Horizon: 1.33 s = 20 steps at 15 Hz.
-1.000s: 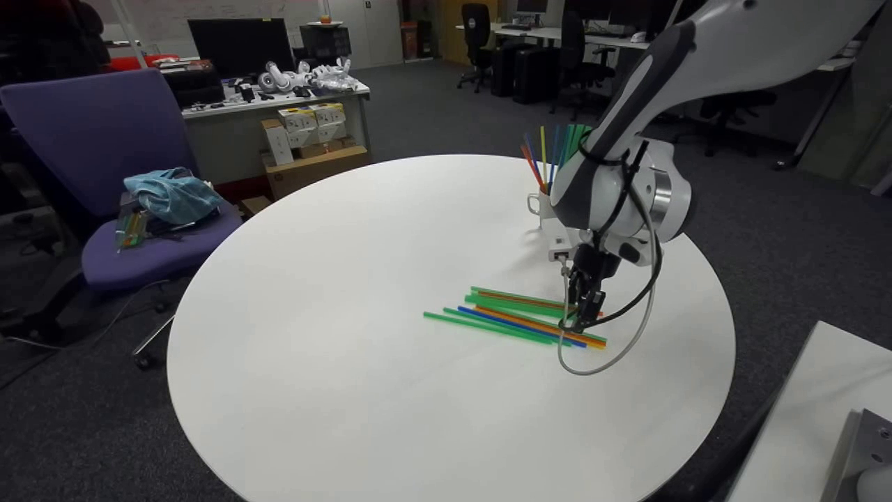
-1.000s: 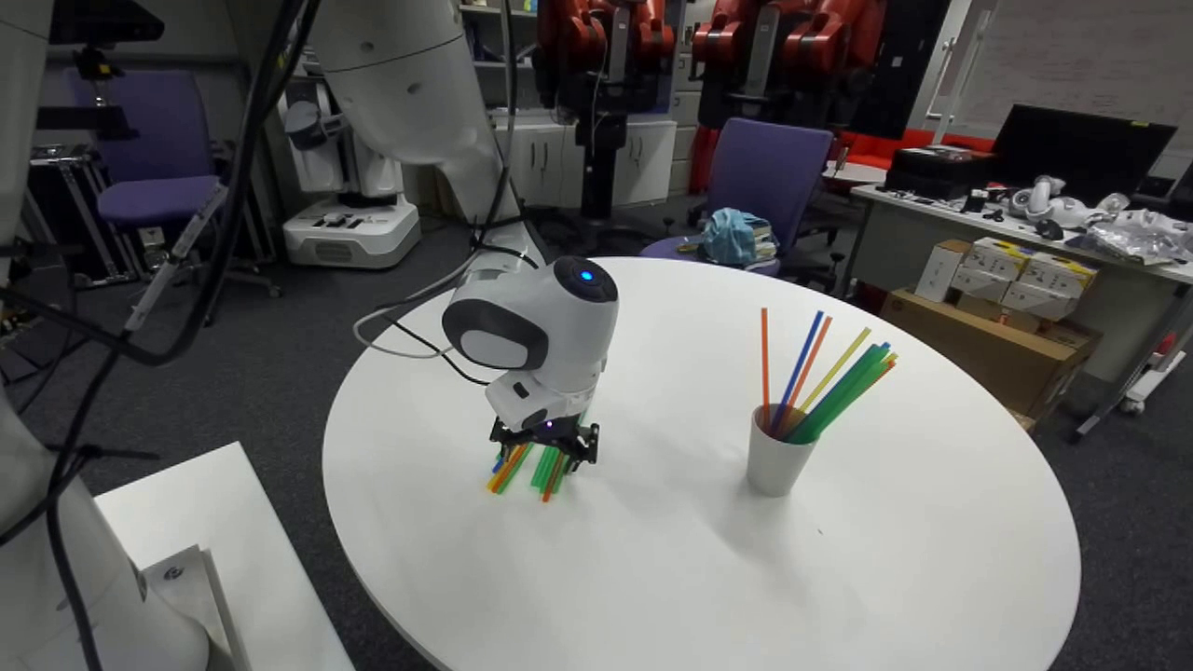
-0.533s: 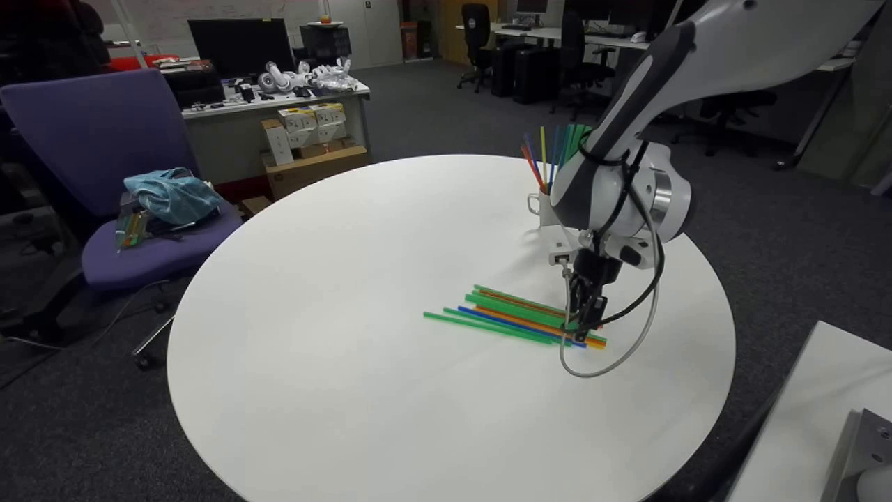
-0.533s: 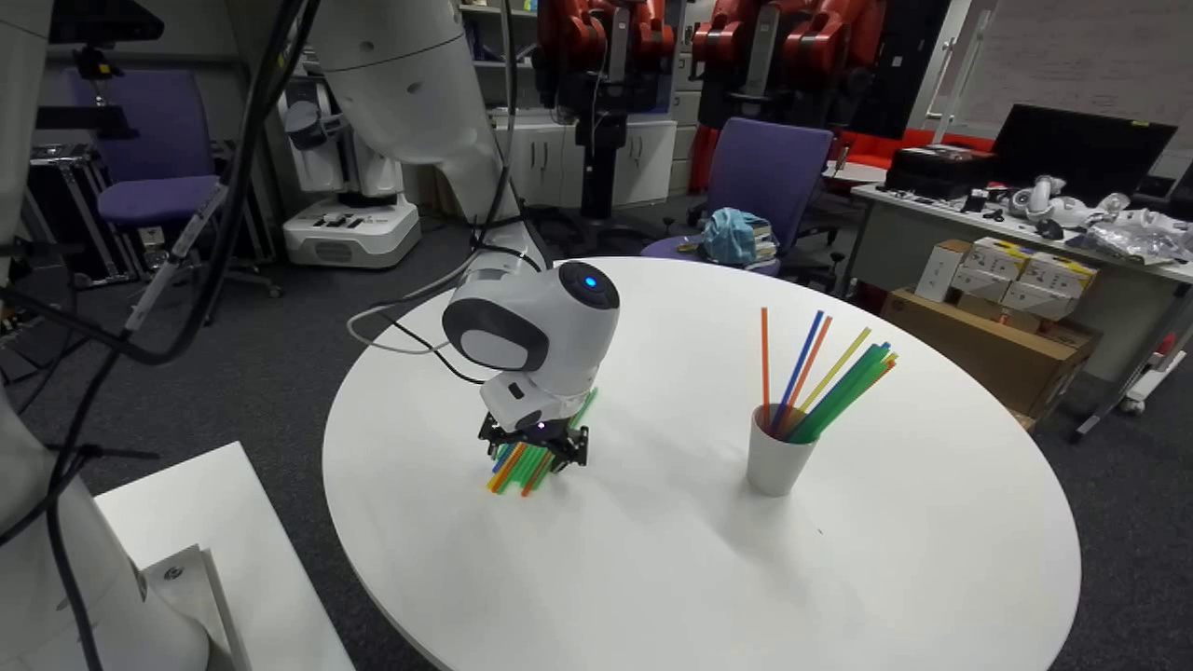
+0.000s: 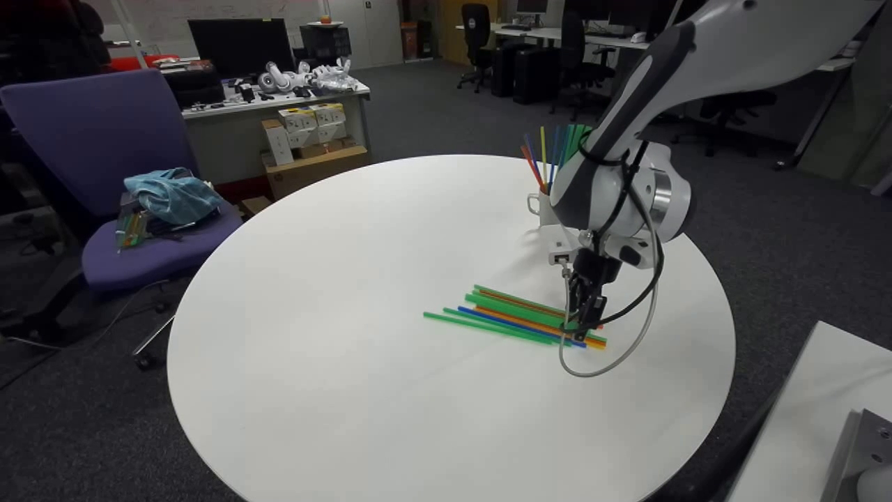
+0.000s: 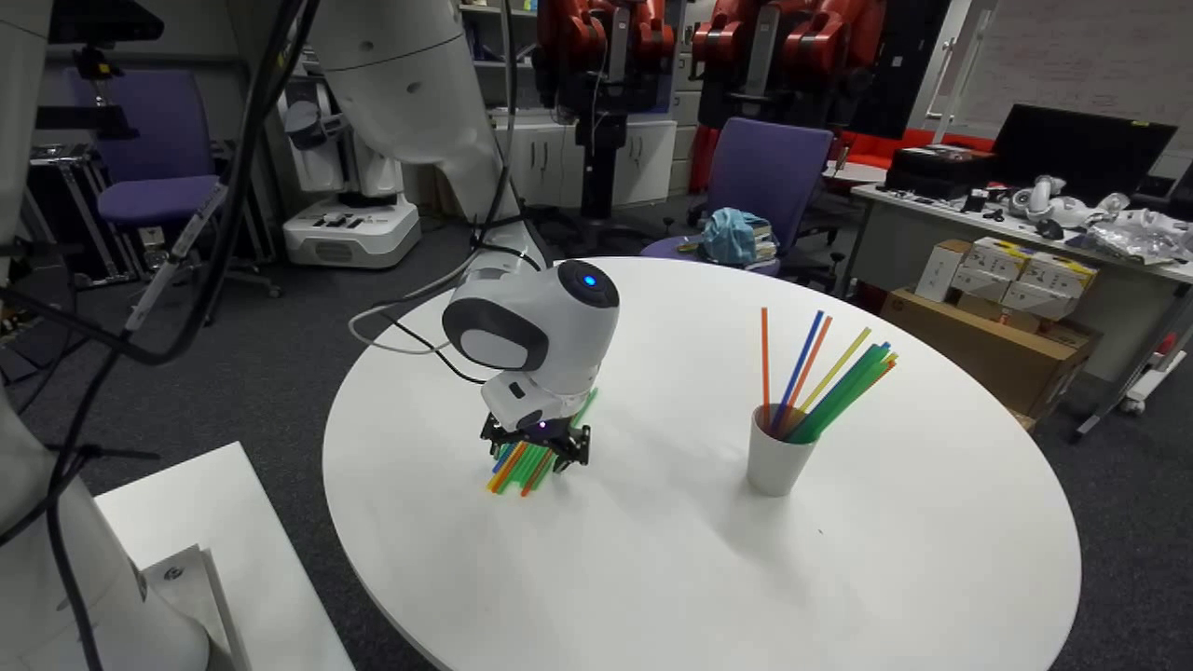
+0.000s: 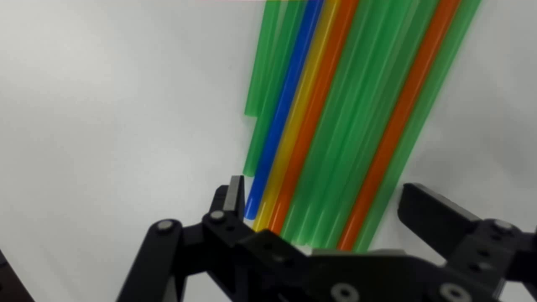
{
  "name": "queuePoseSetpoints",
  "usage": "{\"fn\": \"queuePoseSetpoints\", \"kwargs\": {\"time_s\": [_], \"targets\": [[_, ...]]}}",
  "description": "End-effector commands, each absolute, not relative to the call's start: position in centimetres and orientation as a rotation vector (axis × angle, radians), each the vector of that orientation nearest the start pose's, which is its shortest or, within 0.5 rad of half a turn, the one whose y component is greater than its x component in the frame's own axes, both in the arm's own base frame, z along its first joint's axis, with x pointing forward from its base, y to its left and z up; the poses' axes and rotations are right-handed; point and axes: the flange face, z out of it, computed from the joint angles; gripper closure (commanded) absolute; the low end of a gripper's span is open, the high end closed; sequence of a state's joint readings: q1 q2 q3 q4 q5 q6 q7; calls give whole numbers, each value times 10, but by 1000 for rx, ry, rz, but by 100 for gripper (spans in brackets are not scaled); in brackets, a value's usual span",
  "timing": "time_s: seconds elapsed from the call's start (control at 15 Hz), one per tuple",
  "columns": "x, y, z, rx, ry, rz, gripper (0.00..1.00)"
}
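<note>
A white mug (image 6: 778, 469) holds leaning straws (image 6: 843, 393); wide-spread jaws straddle loose straws (image 7: 352, 130), gripping nothing

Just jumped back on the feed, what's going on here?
The robot's gripper sits low over the loose straws lying side by side on the round white table. Its jaws are open, with the ends of most of these straws between them; the wrist view shows a gap on one side, so nothing looks clamped. More straws lean in a white mug standing apart on the table.
</note>
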<state>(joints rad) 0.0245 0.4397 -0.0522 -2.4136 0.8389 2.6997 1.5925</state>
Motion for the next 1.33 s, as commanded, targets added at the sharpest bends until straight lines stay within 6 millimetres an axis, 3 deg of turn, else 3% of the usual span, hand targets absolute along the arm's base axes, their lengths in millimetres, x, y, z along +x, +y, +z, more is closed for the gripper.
{"fn": "queuePoseSetpoints", "kwargs": {"time_s": [0.0, 0.2, 0.33, 0.87, 1.13, 1.27], "targets": [[467, -49, 156, -1025, 2720, 271, 0], [479, -51, 192, -991, 2652, 124, 0], [481, -49, 199, -904, 2728, 129, 0], [511, -77, 233, -343, 2857, -184, 0], [527, -70, 267, -250, 2960, -180, 0], [533, -62, 288, -292, 3004, -123, 0]]}}
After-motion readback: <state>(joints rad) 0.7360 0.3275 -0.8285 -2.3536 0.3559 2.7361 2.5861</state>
